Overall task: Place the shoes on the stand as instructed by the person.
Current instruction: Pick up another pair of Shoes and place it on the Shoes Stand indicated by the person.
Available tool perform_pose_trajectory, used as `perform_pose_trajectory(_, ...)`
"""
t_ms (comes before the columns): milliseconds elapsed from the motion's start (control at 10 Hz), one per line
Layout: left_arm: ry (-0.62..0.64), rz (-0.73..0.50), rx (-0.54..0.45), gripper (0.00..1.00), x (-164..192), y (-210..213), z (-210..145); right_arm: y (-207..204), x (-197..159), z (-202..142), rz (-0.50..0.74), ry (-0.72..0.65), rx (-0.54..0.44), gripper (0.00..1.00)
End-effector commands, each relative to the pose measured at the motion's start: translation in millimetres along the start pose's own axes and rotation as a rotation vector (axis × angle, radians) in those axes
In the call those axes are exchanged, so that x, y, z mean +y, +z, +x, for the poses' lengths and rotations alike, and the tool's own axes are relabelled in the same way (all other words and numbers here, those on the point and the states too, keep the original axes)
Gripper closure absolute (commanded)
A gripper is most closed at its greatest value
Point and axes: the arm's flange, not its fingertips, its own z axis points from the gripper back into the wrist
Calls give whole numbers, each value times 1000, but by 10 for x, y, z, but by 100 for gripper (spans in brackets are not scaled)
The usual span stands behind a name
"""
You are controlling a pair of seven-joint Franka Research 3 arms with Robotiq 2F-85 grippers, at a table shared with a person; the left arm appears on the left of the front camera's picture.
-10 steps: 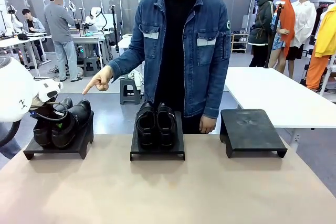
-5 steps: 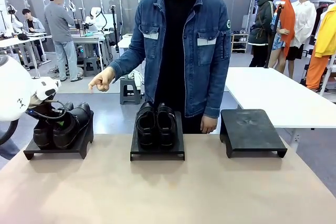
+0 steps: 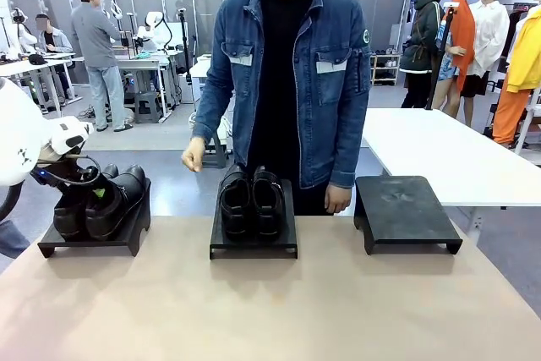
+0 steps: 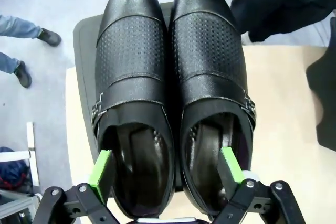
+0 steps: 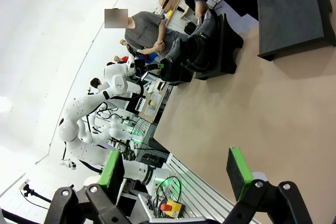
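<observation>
**Left gripper spread around the pair on the left stand**

Left gripper (image 4: 167, 165), seen from its wrist camera, stood wide open, one green pad outside the left shoe's heel opening and the other inside the right shoe's opening, gripping nothing. The glossy black perforated leather dress shoes (image 4: 173, 82) sat side by side, touching, on a low black stand (image 4: 84, 40), toes pointing away.

From the front camera, that pair (image 3: 97, 200) rested on the stand at the beige table's (image 3: 270, 302) far left edge. A second black pair (image 3: 251, 200) sat on the middle stand (image 3: 254, 247); the right stand (image 3: 406, 209) was bare. The person in a blue denim jacket (image 3: 287, 73) stood behind the far edge.

From the right wrist camera, the right gripper (image 5: 176, 173) hung wide open above the table, empty.
</observation>
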Motion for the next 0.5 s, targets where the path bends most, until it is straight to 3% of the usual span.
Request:
perform_pose_trajectory(0,-15,2,35,0,-38,153,-121,9,12,-10,7,7,-3,0)
perform_pose_trajectory(400,0,0,0,0,0,0,0,9,12,-10,7,7,-3,0)
